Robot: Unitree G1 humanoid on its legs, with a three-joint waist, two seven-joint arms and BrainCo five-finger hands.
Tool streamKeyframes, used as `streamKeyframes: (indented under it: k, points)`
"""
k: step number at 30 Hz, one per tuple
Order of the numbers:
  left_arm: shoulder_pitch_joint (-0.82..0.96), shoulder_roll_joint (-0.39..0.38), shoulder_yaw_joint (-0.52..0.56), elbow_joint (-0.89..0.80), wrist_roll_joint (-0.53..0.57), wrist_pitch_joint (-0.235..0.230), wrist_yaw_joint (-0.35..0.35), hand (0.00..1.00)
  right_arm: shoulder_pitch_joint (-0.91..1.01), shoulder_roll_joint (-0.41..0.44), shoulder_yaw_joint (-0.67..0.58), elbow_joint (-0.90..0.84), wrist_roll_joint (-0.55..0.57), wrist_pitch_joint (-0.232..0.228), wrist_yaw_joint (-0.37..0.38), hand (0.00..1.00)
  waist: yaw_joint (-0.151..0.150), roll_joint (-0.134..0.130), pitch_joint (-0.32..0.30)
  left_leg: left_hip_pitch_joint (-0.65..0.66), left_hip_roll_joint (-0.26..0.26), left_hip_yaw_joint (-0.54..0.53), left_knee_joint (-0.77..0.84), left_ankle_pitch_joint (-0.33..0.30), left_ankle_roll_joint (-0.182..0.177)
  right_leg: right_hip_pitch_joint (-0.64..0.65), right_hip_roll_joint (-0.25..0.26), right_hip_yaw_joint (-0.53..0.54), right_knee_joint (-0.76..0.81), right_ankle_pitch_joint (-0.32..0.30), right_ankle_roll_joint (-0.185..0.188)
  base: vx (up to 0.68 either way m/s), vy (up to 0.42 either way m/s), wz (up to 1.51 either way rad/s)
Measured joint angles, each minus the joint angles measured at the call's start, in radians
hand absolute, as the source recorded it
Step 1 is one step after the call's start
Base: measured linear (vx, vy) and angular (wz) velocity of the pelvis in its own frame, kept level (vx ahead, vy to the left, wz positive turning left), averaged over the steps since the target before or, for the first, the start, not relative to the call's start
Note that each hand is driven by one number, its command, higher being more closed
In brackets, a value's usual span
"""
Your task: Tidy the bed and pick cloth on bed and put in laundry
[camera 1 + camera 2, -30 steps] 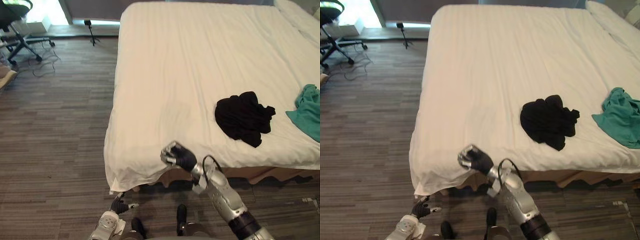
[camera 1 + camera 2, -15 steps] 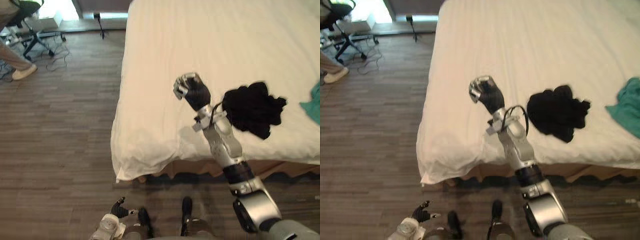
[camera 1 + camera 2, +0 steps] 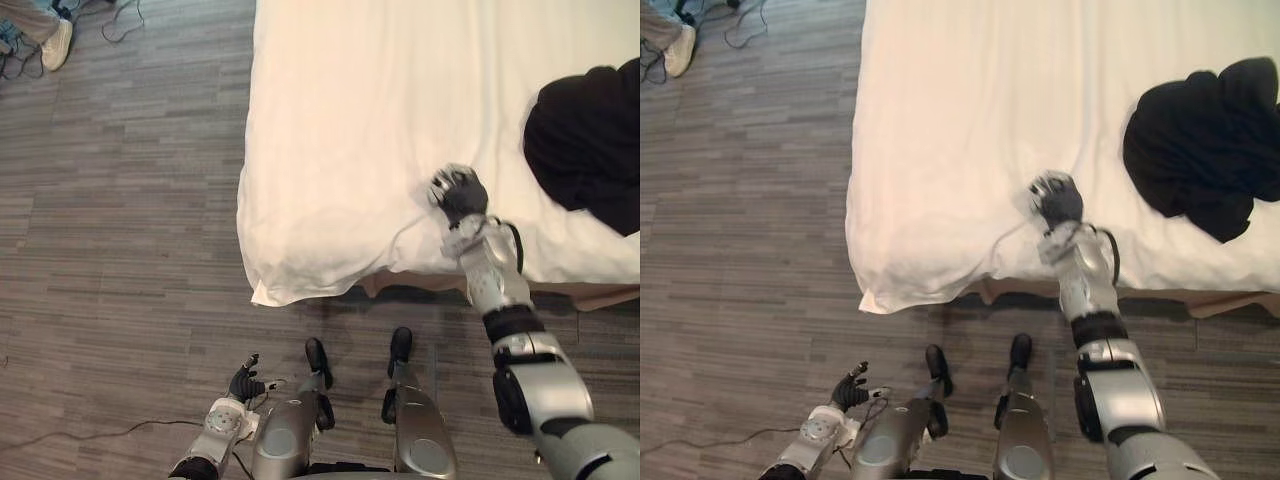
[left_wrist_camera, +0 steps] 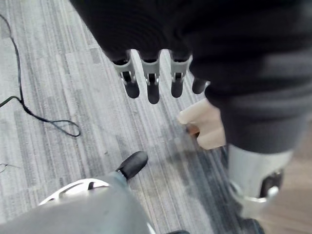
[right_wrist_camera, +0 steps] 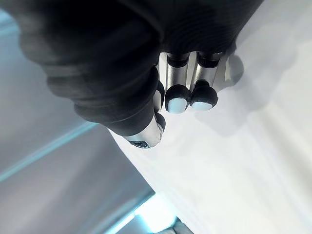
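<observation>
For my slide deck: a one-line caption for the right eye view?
Curled right hand over the white sheet near the bed's corner; black cloth lies apart.

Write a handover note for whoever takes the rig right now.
Right hand: curled shut, holding nothing, moving just above the bed near its front edge.
Left hand: open, idle, low over the floor.
Black cloth: lying on the bed, to the right of the right hand, apart from it.
Done: nothing picked up.
Left: grasp the cloth, take it to the laundry, smooth the bed.
</observation>
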Motion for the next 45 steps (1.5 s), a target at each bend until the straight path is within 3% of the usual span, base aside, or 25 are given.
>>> streamKeyframes:
  k: [3, 5, 8, 9, 11, 13, 15, 16, 17, 18, 19, 20, 22, 25, 27, 28, 30, 31, 32, 34, 36, 37, 39, 40, 45]
  points:
    - [-0.008, -0.032, 0.069, 0.002, 0.031, -0.004, 0.015, 0.00, 0.236, 0.006, -0.127, 0.197, -0.059, 0.035, -0.066, 1.00, -0.017, -0.008, -0.007, -0.033, 0.052, 0.016, 0.245, -0.132, 0.009, 0.015, 0.016, 0.067, 0.044, -0.036, -0.008, 0.14, 0.022, -0.73]
    - [-0.008, -0.051, 0.128, 0.005, 0.040, -0.004, 0.033, 0.00, 0.385, -0.002, -0.204, 0.321, -0.075, 0.066, -0.102, 1.00, -0.022, -0.025, -0.015, -0.082, 0.074, -0.085, 0.435, -0.172, 0.050, -0.005, 0.030, 0.163, 0.090, -0.051, -0.013, 0.08, -0.015, -1.46]
    - [0.035, -0.064, 0.161, 0.005, 0.035, 0.004, 0.061, 0.00, 0.522, -0.064, -0.221, 0.336, -0.105, 0.077, -0.105, 1.00, -0.025, -0.035, -0.059, -0.069, 0.097, -0.266, 0.562, -0.279, 0.031, -0.034, 0.104, 0.361, 0.107, -0.064, -0.004, 0.05, 0.104, -2.32]
    - [0.040, -0.063, 0.152, 0.006, 0.020, 0.012, 0.073, 0.00, 0.563, -0.070, -0.220, 0.310, -0.131, 0.074, -0.100, 0.00, -0.031, -0.037, -0.106, -0.043, 0.088, -0.306, 0.550, -0.323, 0.033, -0.066, 0.134, 0.432, 0.111, -0.048, -0.016, 0.02, 0.232, -2.59]
    - [-0.004, -0.059, 0.129, 0.004, -0.001, 0.013, 0.082, 0.00, 0.578, -0.039, -0.209, 0.304, -0.135, 0.065, -0.082, 0.00, -0.045, -0.058, -0.134, -0.017, 0.058, -0.311, 0.515, -0.349, 0.037, -0.102, 0.151, 0.505, 0.123, -0.029, 0.006, -0.01, 0.207, -1.64]
    - [-0.045, -0.053, 0.088, 0.008, -0.002, 0.016, 0.101, 0.00, 0.581, 0.044, -0.175, 0.296, -0.134, 0.041, -0.054, 0.00, -0.072, -0.085, -0.148, 0.001, 0.052, -0.240, 0.463, -0.397, 0.009, -0.156, 0.166, 0.525, 0.104, 0.028, 0.014, -0.07, 0.160, -1.21]
    - [-0.048, -0.045, 0.081, 0.009, -0.012, 0.027, 0.103, 0.00, 0.562, 0.124, -0.126, 0.278, -0.140, 0.027, -0.035, 0.00, -0.049, -0.108, -0.147, 0.036, 0.057, -0.108, 0.433, -0.422, 0.003, -0.189, 0.206, 0.394, 0.091, 0.151, -0.047, -0.08, 0.165, -1.78]
    - [-0.041, -0.043, 0.089, 0.008, -0.011, 0.040, 0.111, 0.00, 0.562, 0.142, -0.080, 0.258, -0.171, 0.013, -0.022, 0.00, -0.029, -0.116, -0.143, 0.052, 0.055, -0.033, 0.443, -0.401, -0.009, -0.179, 0.224, 0.305, 0.058, 0.241, -0.122, -0.15, 0.089, -2.46]
    - [-0.036, -0.033, 0.123, 0.004, 0.012, 0.048, 0.116, 0.00, 0.524, 0.169, -0.017, 0.252, -0.225, -0.011, -0.002, 0.00, 0.003, -0.178, -0.124, 0.027, 0.021, 0.025, 0.466, -0.408, 0.109, -0.164, 0.195, 0.181, 0.006, 0.358, -0.111, -0.21, 0.033, -2.31]
    - [-0.035, -0.043, 0.136, -0.003, 0.028, 0.046, 0.116, 0.00, 0.513, 0.169, -0.015, 0.259, -0.246, -0.018, 0.001, 0.00, 0.003, -0.146, -0.117, 0.050, 0.053, 0.052, 0.360, -0.346, 0.081, -0.190, 0.199, 0.022, 0.125, 0.202, -0.158, -0.28, 0.009, -2.13]
    - [-0.025, -0.057, 0.137, 0.000, 0.043, 0.058, 0.113, 0.00, 0.486, 0.155, -0.003, 0.276, -0.252, -0.022, -0.004, 0.00, 0.008, -0.141, -0.124, 0.086, 0.043, 0.124, 0.347, -0.339, 0.060, -0.200, 0.151, -0.153, 0.375, -0.075, -0.182, -0.18, 0.012, -1.32]
    - [-0.010, -0.064, 0.125, 0.005, 0.050, 0.069, 0.101, 0.00, 0.465, 0.119, 0.024, 0.280, -0.250, -0.028, -0.013, 0.00, 0.002, -0.103, -0.137, 0.090, 0.058, 0.162, 0.342, -0.338, 0.065, -0.201, 0.118, -0.232, 0.565, -0.207, -0.193, -0.13, 0.048, -1.22]
    - [-0.001, -0.061, 0.114, 0.011, 0.052, 0.085, 0.068, 0.00, 0.418, 0.081, 0.047, 0.296, -0.244, -0.030, -0.036, 0.00, -0.002, -0.067, -0.135, 0.101, 0.076, 0.206, 0.342, -0.327, 0.070, -0.190, 0.024, -0.302, 0.812, -0.319, -0.182, -0.03, 0.026, -0.75]
    - [0.016, -0.022, 0.115, 0.048, 0.052, 0.117, 0.051, 0.00, 0.373, 0.085, 0.072, 0.311, -0.241, -0.044, -0.039, 0.00, 0.013, -0.098, -0.142, 0.091, 0.089, 0.278, 0.436, -0.326, 0.067, -0.105, -0.112, -0.299, 0.857, -0.348, -0.144, -0.03, -0.078, -1.01]
    - [0.014, -0.008, 0.118, 0.073, 0.050, 0.125, 0.048, 0.00, 0.366, 0.089, 0.079, 0.314, -0.251, -0.059, -0.039, 0.00, 0.018, -0.108, -0.140, 0.032, 0.105, 0.216, 0.477, -0.349, 0.086, -0.039, -0.038, -0.286, 0.691, -0.337, -0.163, -0.22, -0.141, -1.16]
    - [0.008, -0.009, 0.108, 0.074, 0.049, 0.120, 0.045, 0.00, 0.347, 0.083, 0.070, 0.332, -0.254, -0.063, -0.043, 0.00, 0.024, -0.094, -0.164, 0.003, 0.062, 0.147, 0.314, -0.269, 0.114, -0.009, 0.020, -0.219, 0.526, -0.321, -0.143, -0.36, -0.108, -1.32]
    - [-0.016, -0.011, 0.089, 0.080, 0.048, 0.108, 0.043, 0.00, 0.334, 0.078, 0.061, 0.354, -0.267, -0.066, -0.048, 0.00, 0.022, -0.106, -0.174, -0.022, 0.071, 0.195, 0.306, -0.202, 0.093, -0.016, -0.021, -0.236, 0.544, -0.369, -0.078, -0.25, -0.148, -1.07]
    - [-0.038, -0.003, 0.075, 0.080, 0.048, 0.107, 0.039, 0.00, 0.342, 0.076, 0.063, 0.362, -0.295, -0.067, -0.048, 0.00, 0.018, -0.125, -0.177, -0.022, 0.081, 0.242, 0.331, -0.202, 0.092, 0.044, -0.082, -0.241, 0.431, -0.340, -0.017, -0.16, -0.224, -0.85]
    - [-0.047, -0.001, 0.076, 0.081, 0.049, 0.107, 0.036, 0.00, 0.342, 0.078, 0.063, 0.364, -0.304, -0.067, -0.045, 0.00, 0.018, -0.128, -0.176, -0.024, 0.094, 0.251, 0.353, -0.204, 0.088, 0.074, -0.080, -0.225, 0.362, -0.323, -0.003, -0.12, -0.221, -0.94]
    - [-0.064, -0.013, 0.061, 0.095, 0.047, 0.104, 0.034, 0.00, 0.357, 0.060, 0.063, 0.365, -0.349, -0.068, -0.034, 0.00, 0.000, -0.095, -0.175, -0.021, 0.158, 0.238, 0.396, -0.193, 0.070, 0.170, 0.003, -0.203, 0.177, -0.239, -0.019, -0.08, -0.261, -0.63]
    - [-0.063, -0.023, 0.043, 0.097, 0.047, 0.103, 0.035, 0.00, 0.368, 0.048, 0.062, 0.366, -0.370, -0.068, -0.030, 0.00, -0.003, -0.084, -0.180, -0.019, 0.177, 0.213, 0.410, -0.185, 0.055, 0.194, 0.029, -0.186, 0.128, -0.216, -0.032, -0.08, -0.211, -0.43]
    - [-0.056, -0.035, 0.039, 0.097, 0.042, 0.101, 0.036, 0.00, 0.380, 0.032, 0.062, 0.369, -0.370, -0.063, -0.027, 0.00, -0.004, -0.076, -0.182, -0.020, 0.180, 0.151, 0.408, -0.169, 0.031, 0.189, 0.053, -0.152, 0.111, -0.202, -0.046, -0.11, -0.161, -0.52]
    - [-0.033, -0.039, 0.040, 0.099, 0.027, 0.100, 0.037, 0.00, 0.374, 0.022, 0.062, 0.393, -0.371, -0.060, -0.021, 0.00, -0.002, -0.070, -0.181, -0.020, 0.177, 0.052, 0.406, -0.167, 0.028, 0.184, 0.073, -0.105, 0.100, -0.189, -0.057, -0.09, -0.125, -0.58]
    - [-0.003, -0.057, 0.088, 0.174, -0.069, 0.088, 0.076, 0.00, 0.418, 0.053, -0.020, 0.399, -0.368, -0.017, -0.037, 0.00, 0.011, -0.062, -0.224, 0.103, 0.054, -0.169, 0.126, -0.103, -0.022, 0.220, 0.045, -0.088, 0.008, -0.120, -0.035, -0.03, -0.052, -0.27]
    - [-0.003, -0.057, 0.088, 0.174, -0.069, 0.088, 0.076, 0.00, 0.418, 0.053, -0.020, 0.399, -0.368, -0.017, -0.037, 0.00, 0.011, -0.062, -0.224, 0.102, 0.054, -0.169, 0.126, -0.103, -0.022, 0.220, 0.045, -0.088, 0.008, -0.120, -0.035, 0.00, 0.000, 0.00]
